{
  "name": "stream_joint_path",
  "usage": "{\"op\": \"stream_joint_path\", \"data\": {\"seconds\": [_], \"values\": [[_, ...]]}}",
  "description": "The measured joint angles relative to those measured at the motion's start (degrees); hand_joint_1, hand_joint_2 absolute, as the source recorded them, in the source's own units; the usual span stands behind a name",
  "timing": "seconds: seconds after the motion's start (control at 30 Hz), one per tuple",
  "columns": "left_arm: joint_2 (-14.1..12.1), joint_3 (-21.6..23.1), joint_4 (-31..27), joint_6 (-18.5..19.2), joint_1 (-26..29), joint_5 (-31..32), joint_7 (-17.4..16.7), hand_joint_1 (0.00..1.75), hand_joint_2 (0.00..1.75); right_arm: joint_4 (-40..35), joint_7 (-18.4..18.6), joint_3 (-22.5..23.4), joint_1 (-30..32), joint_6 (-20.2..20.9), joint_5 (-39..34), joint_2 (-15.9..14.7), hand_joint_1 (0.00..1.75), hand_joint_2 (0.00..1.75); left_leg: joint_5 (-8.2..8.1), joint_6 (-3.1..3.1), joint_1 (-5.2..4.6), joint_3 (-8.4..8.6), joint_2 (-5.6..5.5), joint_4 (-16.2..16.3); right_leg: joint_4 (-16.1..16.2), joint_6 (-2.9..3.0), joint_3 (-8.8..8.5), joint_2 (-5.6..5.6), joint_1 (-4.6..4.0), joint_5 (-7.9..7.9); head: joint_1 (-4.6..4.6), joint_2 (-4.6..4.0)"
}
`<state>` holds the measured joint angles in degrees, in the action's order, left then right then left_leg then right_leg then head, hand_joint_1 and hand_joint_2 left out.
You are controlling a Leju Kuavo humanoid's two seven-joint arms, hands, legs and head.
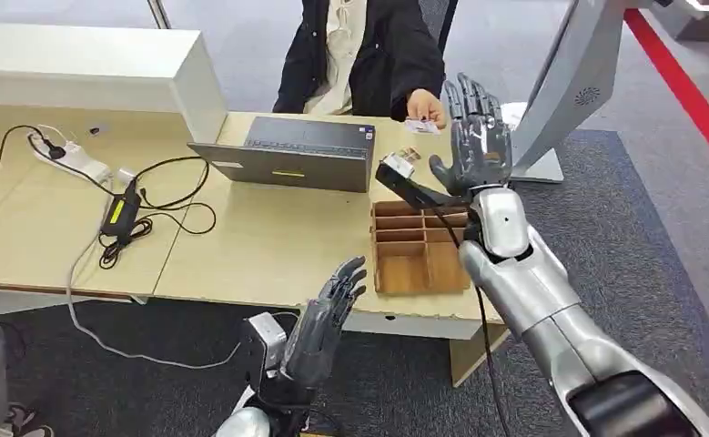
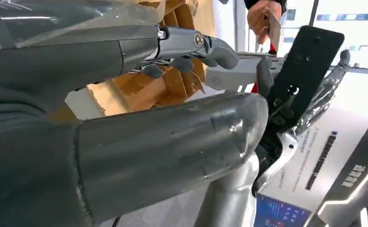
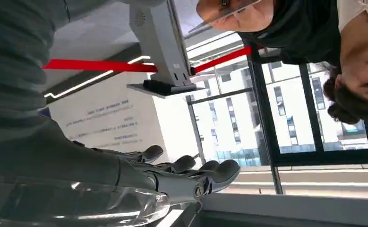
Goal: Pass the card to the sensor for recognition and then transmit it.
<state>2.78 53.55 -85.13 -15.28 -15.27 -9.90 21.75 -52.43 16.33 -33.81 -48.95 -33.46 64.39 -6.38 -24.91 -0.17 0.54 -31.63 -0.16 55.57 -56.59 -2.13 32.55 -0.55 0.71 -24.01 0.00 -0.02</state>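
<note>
My right hand (image 1: 474, 137) is raised past the desk's far edge, fingers apart, empty; the card (image 1: 420, 127) sits in the person's hand (image 1: 430, 107). Closing early could knock it loose

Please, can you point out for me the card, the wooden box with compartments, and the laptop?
card (image 1: 420, 127): head view, middle of the card, in the person's hand.
wooden box (image 1: 420, 274): head view, bare floor of a near compartment.
laptop (image 1: 282, 167): head view, back of the lid.
</note>
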Motion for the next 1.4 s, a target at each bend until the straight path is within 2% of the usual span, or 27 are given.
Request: {"op": "stream_joint_path", "data": {"seconds": [0.33,0.7,0.73,0.8,0.9,0.97,1.03,1.4], "values": [[-0.17,0.46,0.00,-0.90,-0.13,-0.72,0.17,0.00,0.00,12.17,0.63,-1.46,-5.21,0.11,-1.11,3.10,0.00,1.75,0.00,0.00,0.00,-0.01,0.00,0.00,0.00,0.00,0.02,0.00,0.00,0.00,0.00,0.00],[-0.26,0.66,0.00,-1.07,-0.13,-0.81,0.09,0.00,0.00,18.44,0.63,-2.14,-7.27,0.02,-2.05,4.68,0.00,1.75,0.00,0.00,0.00,-0.01,0.00,0.01,0.00,0.00,0.04,0.01,0.00,0.00,0.00,0.00],[-0.31,0.77,0.00,-1.07,-0.13,-0.81,0.06,0.00,0.00,18.83,0.59,-2.16,-7.37,-0.02,-2.16,4.81,1.48,1.75,0.00,0.00,0.00,0.00,0.00,0.01,0.00,0.00,0.04,0.01,0.00,0.00,-0.02,0.00],[-0.33,0.96,0.00,-1.18,-0.13,-0.87,-0.02,0.00,0.00,19.51,0.28,-2.25,-7.54,-0.26,-2.43,4.98,1.75,1.75,0.00,0.00,0.00,-0.01,0.00,0.01,0.00,0.00,0.04,0.01,0.00,0.00,0.00,0.00],[-0.37,1.20,0.00,-1.53,-0.13,-0.94,-0.13,0.00,0.00,20.32,-0.33,-2.34,-7.78,-0.72,-3.62,5.29,1.75,1.75,0.00,0.00,0.00,-0.01,0.00,0.01,0.00,0.00,0.04,0.01,0.00,0.00,0.00,0.00],[-0.39,1.31,0.00,-1.53,-0.12,-0.94,-0.15,0.00,0.00,20.78,-0.94,-2.38,-7.93,-1.07,-4.85,5.46,1.66,1.75,0.00,0.00,0.00,0.00,0.00,0.01,0.00,0.00,0.04,0.01,0.00,0.00,0.00,0.00],[-0.44,1.33,0.00,-1.55,-0.11,-0.94,-0.15,0.00,0.00,21.17,-1.29,-2.40,-8.09,-1.38,-5.44,5.64,1.75,1.75,0.00,0.00,0.00,0.00,0.01,0.01,0.00,0.00,0.04,0.01,0.00,0.00,0.00,0.00],[-0.63,1.49,0.00,-1.55,0.21,-0.59,-0.72,0.00,0.00,22.53,-2.10,-2.82,-8.41,-3.39,-8.09,5.90,1.75,1.75,0.00,0.00,0.00,0.00,0.01,0.01,0.00,0.00,0.04,0.01,0.00,0.00,0.00,0.00]]}}
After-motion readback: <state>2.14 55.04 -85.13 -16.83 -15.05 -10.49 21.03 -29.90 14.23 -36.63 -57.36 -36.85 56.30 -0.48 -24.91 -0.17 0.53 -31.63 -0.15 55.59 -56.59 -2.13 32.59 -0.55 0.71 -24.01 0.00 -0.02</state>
